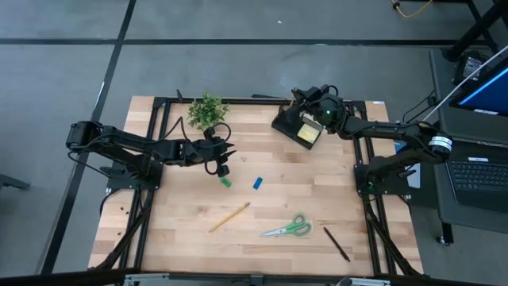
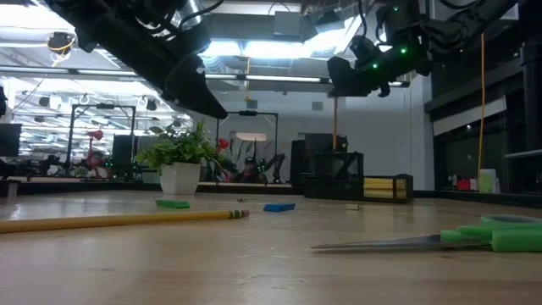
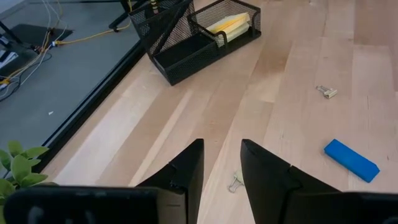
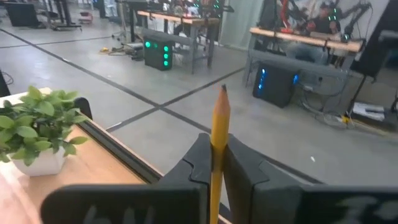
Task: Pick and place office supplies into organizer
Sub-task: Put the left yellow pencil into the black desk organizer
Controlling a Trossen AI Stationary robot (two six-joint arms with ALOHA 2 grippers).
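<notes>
The black mesh organizer point(image 1: 295, 125) stands at the table's far right and holds a yellow sticky-note pad point(image 1: 309, 133). My right gripper point(image 4: 214, 152) hovers over it point(image 1: 314, 103), shut on a wooden pencil point(image 4: 219, 124). My left gripper point(image 3: 221, 165) is open and empty, above the table just beyond the green eraser point(image 1: 225, 182). The blue eraser point(image 1: 258, 183), a second pencil point(image 1: 229, 217), the green-handled scissors point(image 1: 290, 229) and a black pen point(image 1: 336, 243) lie flat on the table. My right gripper pinches the pencil's shaft point(image 4: 217, 146) between its two fingers, which lie across it and reach out about level over the table's far edge. The pencil stands upright with its sharpened tip point(image 4: 222, 90) up, clear of the table. Its lower part shows below the fingers.
A green potted plant point(image 1: 208, 111) stands at the far edge, close behind my left gripper. Two small metal clips point(image 3: 235, 182) point(image 3: 326, 92) lie on the wood near the blue eraser point(image 3: 351, 160). A black frame runs along the table's edges.
</notes>
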